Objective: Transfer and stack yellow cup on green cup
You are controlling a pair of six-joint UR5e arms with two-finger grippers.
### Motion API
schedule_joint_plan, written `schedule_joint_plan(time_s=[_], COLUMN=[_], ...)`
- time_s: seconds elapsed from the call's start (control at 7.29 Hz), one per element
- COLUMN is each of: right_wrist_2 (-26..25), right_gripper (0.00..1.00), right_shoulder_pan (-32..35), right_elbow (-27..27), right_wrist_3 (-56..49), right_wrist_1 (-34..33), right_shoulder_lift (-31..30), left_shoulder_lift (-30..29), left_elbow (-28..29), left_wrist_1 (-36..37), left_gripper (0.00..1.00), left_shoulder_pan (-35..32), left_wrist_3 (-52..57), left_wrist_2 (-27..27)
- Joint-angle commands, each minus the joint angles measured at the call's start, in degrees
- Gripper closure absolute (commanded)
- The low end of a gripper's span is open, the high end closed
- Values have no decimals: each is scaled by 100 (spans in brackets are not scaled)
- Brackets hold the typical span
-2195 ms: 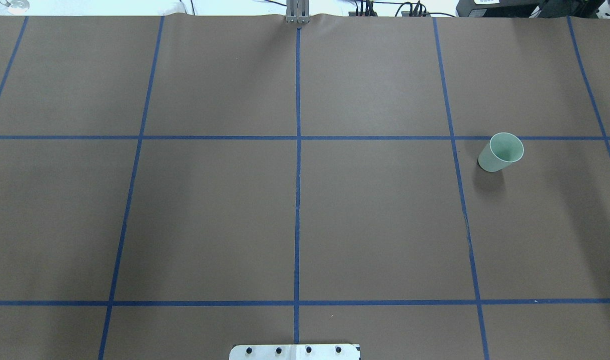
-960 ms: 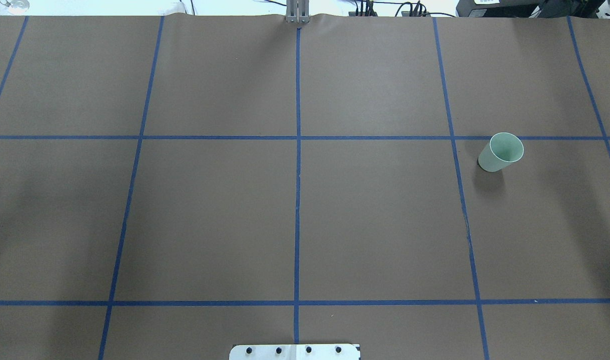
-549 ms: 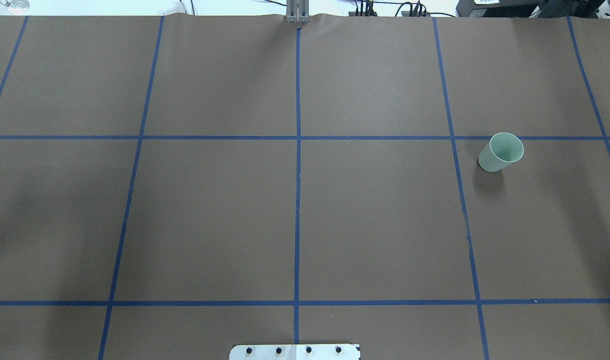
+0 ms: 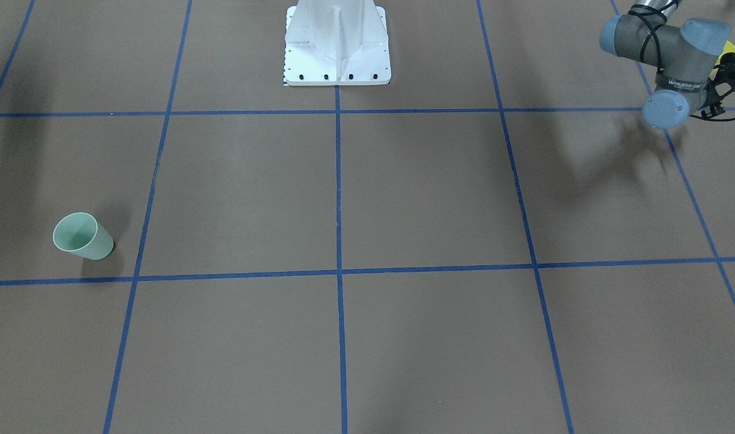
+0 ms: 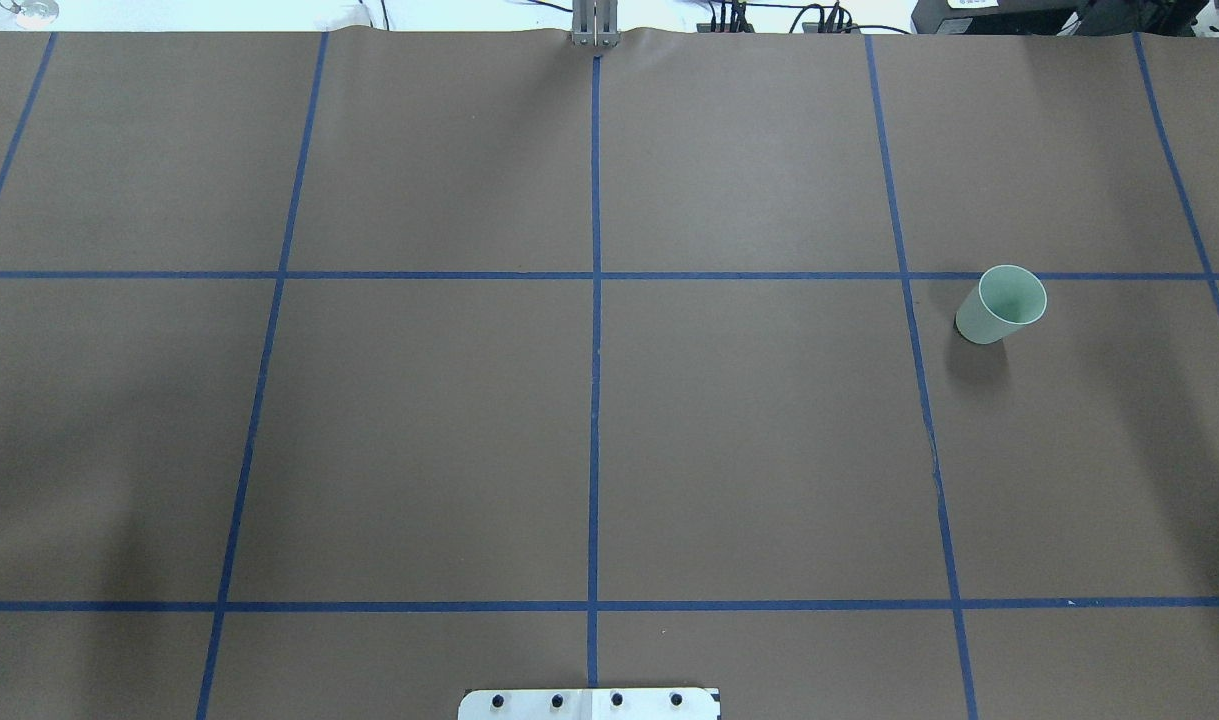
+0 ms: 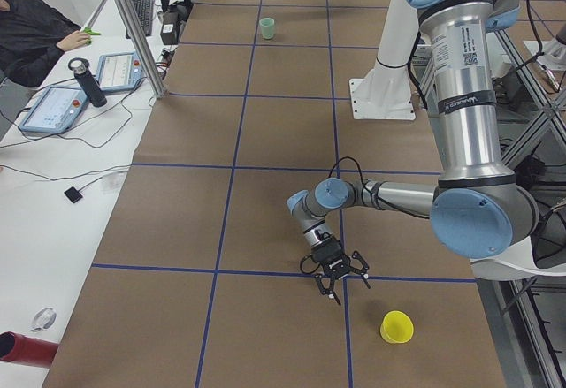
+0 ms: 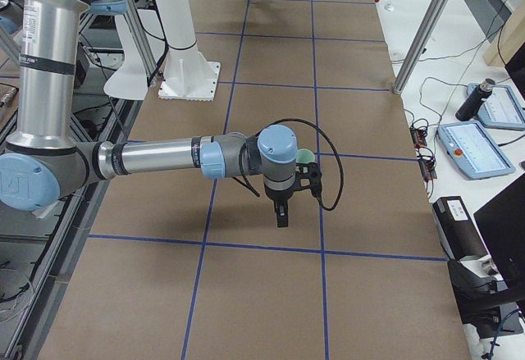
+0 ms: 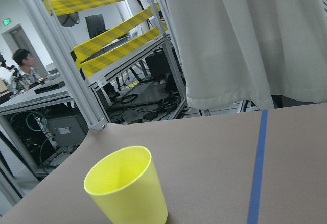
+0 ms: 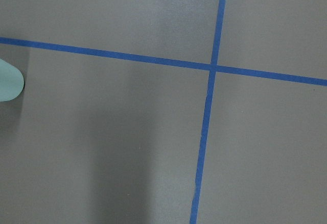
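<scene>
Across brown paper-covered tabletop (image 5: 419, 430) with blue tape grid: left arm (image 6: 467, 123) and right arm (image 7: 156, 159) reach out. Small bright yellow plastic cup (image 6: 396, 327) upright near left fingers (image 6: 332, 284), not touching. Small pale green plastic cup (image 5: 999, 305) upright, well apart, near right fingers (image 7: 281, 215). Opening of either fingers: wide.

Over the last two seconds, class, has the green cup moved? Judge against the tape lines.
No. In the overhead view the green cup stands in the same spot, its rim overlapping the horizontal blue tape line, just right of the tape crossing.
</scene>
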Motion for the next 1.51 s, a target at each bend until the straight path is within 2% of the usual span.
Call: schedule_joint_plan(time_s=[0.0, 0.55, 1.37], right_wrist_2=[29, 56, 56], right_gripper=[0, 0, 0], right_shoulder_pan=[0, 0, 0], right_elbow=[9, 18, 18], right_wrist_3=[0, 0, 0], right_wrist_1=[7, 7, 7], right_shoulder_lift=[1, 10, 10], left_shoulder_lift=[-104, -60, 107], left_elbow=[432, 960, 1172], left_wrist_1=[7, 139, 122], left_gripper=[0, 0, 0], left_shoulder_pan=[101, 172, 172], left_wrist_3=[-270, -603, -604], left_wrist_2=[-140, -438, -1010])
